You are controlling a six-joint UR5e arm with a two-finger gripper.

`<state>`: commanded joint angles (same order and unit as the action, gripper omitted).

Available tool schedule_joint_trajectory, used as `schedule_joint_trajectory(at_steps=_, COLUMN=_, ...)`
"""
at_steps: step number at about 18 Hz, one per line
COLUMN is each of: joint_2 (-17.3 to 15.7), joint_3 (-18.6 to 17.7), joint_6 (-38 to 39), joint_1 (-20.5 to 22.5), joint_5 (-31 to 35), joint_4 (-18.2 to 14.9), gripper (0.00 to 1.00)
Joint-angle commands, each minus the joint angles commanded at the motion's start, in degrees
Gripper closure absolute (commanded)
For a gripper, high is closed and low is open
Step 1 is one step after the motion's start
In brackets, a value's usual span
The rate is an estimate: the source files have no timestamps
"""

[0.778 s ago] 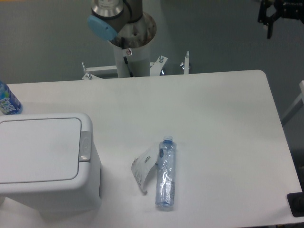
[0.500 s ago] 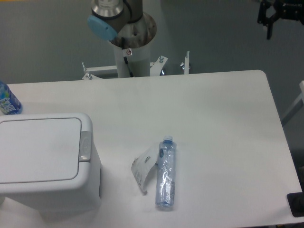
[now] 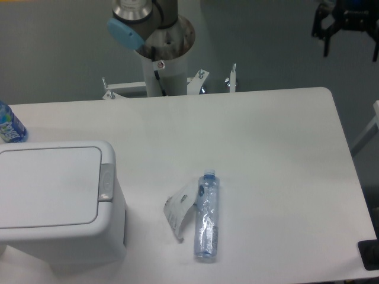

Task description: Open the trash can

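A large boxy white plastic trash can [image 3: 56, 204] with rounded corners sits at the near left corner of a white table [image 3: 266, 154], its flat hinged lid [image 3: 47, 184] down and flush with the rim. A small grey push-button latch [image 3: 106, 181] lies on the bin's right edge, facing the middle of the table.

High in the far right corner of the view, off the table's back edge, hangs the robot's black two-finger gripper [image 3: 349, 38]; its fingers stand apart with open air between them, holding nothing, well away from the bin.

Right of the bin, near the table's front edge, a clear plastic water bottle [image 3: 206, 216] with a blue cap lies on its side, cap pointing away from the viewer. Its torn white paper label [image 3: 179, 208] curls out to the left, touching the bottle. A second bottle with a blue label [image 3: 9, 124] shows partly at the left edge, behind the bin. The arm's grey and white base column [image 3: 161, 53], with a light-blue joint cap, rises behind the table's far edge.
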<state>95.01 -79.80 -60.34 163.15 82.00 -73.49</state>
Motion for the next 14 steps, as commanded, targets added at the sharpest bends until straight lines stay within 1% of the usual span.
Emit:
schedule_joint_trajectory(at_steps=2, joint_2=1.0, joint_3=0.3, joint_6=9.4, joint_1=-4.2, joint_5=0.1, joint_4=2.8, gripper=0.00)
schedule_joint_trajectory(at_steps=6, joint_2=2.1, joint_3=0.5, joint_6=28.2, joint_1=-11.5, joint_5=-0.2, joint_4=6.6, gripper=0.00)
schedule_joint_trajectory(at_steps=8, joint_2=3.3, joint_3=0.5, joint_6=36.2, joint_1=-15.6, joint_5=-0.3, joint_4=8.1, gripper=0.00)
schedule_joint_trajectory(at_steps=10, joint_2=5.0, joint_3=0.4, joint_6=44.0, joint_1=-19.9, joint_5=-1.8, joint_4=8.5, gripper=0.00)
schedule_joint_trajectory(at_steps=11, joint_2=6.0, joint_3=0.7, joint_6=47.4, joint_1=-21.3, joint_5=-2.7, joint_4=8.7, gripper=0.00)
schedule_joint_trajectory(at_steps=12, joint_2=7.0, joint_3=1.0, joint_6=51.0, joint_1=-22.3, joint_5=-3.9, joint_4=11.0, gripper=0.00)
schedule_joint_trajectory(at_steps=13, joint_2=7.5, joint_3=1.0, joint_6=52.8, joint_1=-23.1, joint_5=-5.1, joint_4=12.1, gripper=0.00)
schedule_joint_trajectory(at_steps=14, joint_2=7.9, joint_3=0.9, joint_6=54.1, joint_1=-23.7, joint_5=-5.8, joint_4=12.6, gripper=0.00)
